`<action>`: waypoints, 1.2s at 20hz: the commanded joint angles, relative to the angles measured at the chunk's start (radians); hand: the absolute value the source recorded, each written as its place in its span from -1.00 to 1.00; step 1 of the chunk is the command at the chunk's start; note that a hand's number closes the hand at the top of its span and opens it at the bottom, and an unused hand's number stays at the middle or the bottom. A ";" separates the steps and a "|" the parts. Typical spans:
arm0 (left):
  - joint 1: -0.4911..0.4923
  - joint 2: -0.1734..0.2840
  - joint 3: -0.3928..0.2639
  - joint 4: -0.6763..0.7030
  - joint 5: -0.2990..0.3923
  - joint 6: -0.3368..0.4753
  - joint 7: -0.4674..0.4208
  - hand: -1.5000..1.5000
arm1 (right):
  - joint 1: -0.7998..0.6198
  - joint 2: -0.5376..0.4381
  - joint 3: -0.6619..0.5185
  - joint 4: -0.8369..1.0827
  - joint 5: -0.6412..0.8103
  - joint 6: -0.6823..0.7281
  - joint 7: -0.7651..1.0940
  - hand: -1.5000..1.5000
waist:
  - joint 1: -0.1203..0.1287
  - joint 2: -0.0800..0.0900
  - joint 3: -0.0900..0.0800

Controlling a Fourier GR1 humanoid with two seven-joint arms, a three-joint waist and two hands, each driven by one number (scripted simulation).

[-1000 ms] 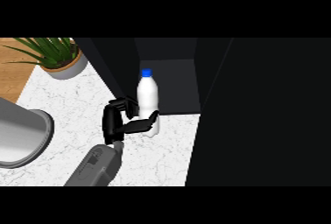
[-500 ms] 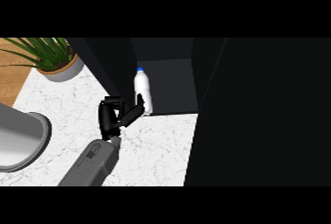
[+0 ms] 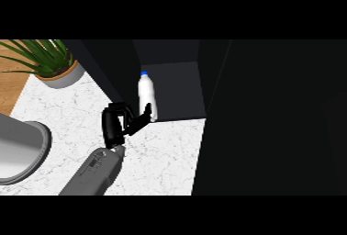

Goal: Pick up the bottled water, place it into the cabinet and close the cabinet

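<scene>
Bottled water [image 3: 146, 94] upright inside dark cabinet [image 3: 180, 92], left hand [image 3: 116, 123] just beside.

Matt stone, dark panels, a pale plastic bottle

The counter [image 3: 163, 151] is showing white marble with thin grey veins, smooth and matt. On it the cabinet [image 3: 271, 114] is looking flat black and unglossy; inside, the bottle [image 3: 146, 94] is reading as smooth white plastic under a blue cap. Left of the cabinet, the pot [image 3: 64, 78] is looking like plain grey ceramic, the tall cylinder like dull grey metal, and a wood strip [image 3: 10, 78] is showing warm grain. The hand [image 3: 116, 123] is looking matt black.
</scene>
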 commanded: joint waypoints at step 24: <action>-0.219 -0.012 -0.059 -0.102 0.125 -0.274 0.051 -1.00 | 0.027 0.000 -0.013 -0.004 -0.025 0.031 -0.033 -1.00 | -0.050 0.023 -0.018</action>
